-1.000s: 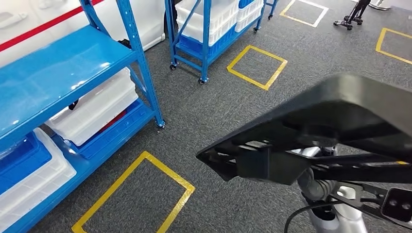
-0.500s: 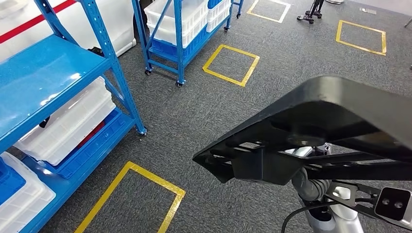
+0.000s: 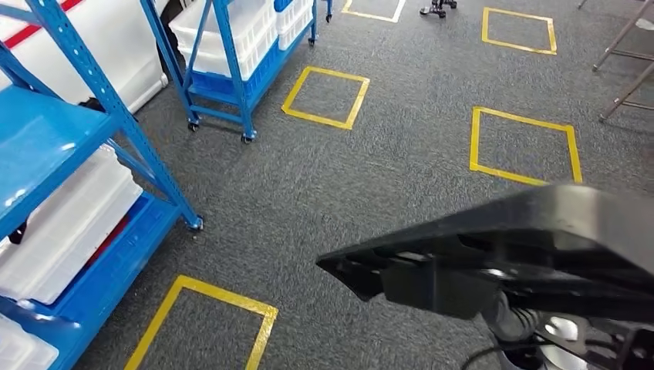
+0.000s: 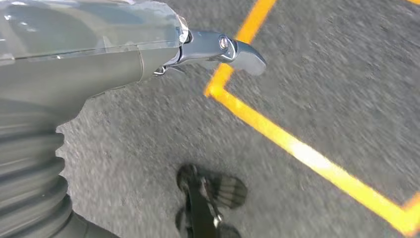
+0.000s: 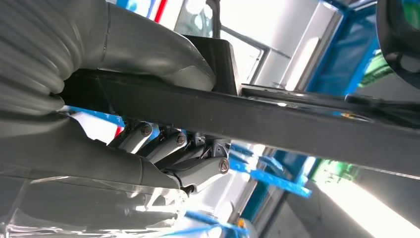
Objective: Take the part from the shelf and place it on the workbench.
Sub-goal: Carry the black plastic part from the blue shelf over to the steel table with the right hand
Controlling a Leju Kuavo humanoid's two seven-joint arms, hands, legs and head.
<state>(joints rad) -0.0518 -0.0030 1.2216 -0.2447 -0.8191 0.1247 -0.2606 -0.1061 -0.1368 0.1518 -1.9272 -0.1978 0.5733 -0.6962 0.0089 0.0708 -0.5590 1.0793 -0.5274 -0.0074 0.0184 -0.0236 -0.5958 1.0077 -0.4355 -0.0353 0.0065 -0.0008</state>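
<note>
Head view: we see the black part [image 3: 540, 247] carried low at near right, above the grey carpet [image 3: 385, 169]. Our right hand [image 5: 163, 148] clamps its bar between thumb and fingers. Our left hand [image 4: 148, 49] hangs over the floor; whether it's apart or together we cannot tell. The blue shelf [image 3: 69, 146] stands left. Walking could swing the long part loose or into something.

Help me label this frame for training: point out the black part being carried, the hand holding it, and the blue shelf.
black part [image 3: 555, 223]: head view, on its broad top face.
right hand [image 5: 163, 148]: right wrist view, on the fingers curled under the part.
blue shelf [image 3: 46, 139]: head view, on its bare upper deck.
</note>
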